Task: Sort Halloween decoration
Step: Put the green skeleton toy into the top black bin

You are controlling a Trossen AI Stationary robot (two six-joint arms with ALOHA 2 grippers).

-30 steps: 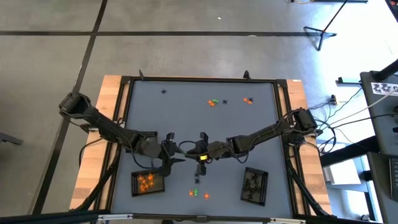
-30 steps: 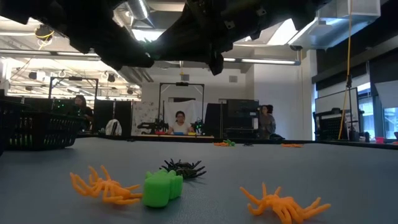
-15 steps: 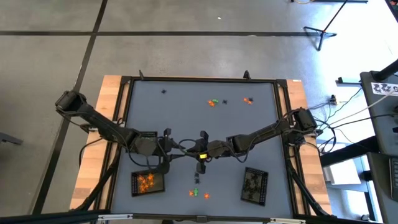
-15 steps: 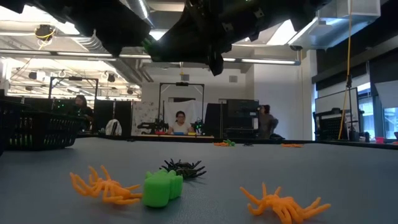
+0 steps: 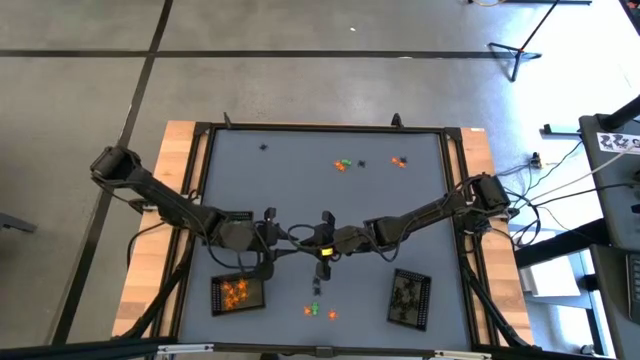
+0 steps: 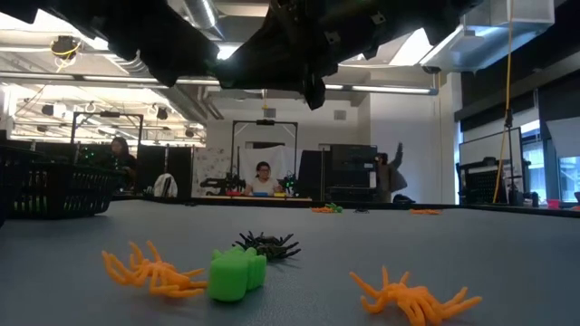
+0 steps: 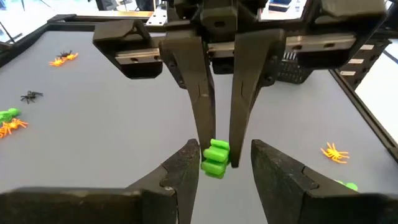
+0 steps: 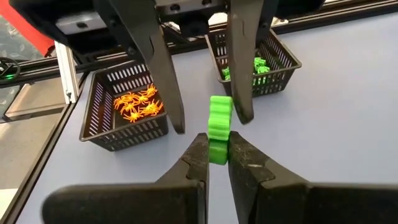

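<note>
1. My right gripper is pinched on a bright green chunky plastic trinket, held above the table's middle so my other hand can take it.
2. My left gripper stands spread around that trinket's free end, not yet closed.
3. Beyond sit the black mesh tray of orange spiders and the black mesh tray of green pieces; the latter is, I judge, this one's destination.
</note>
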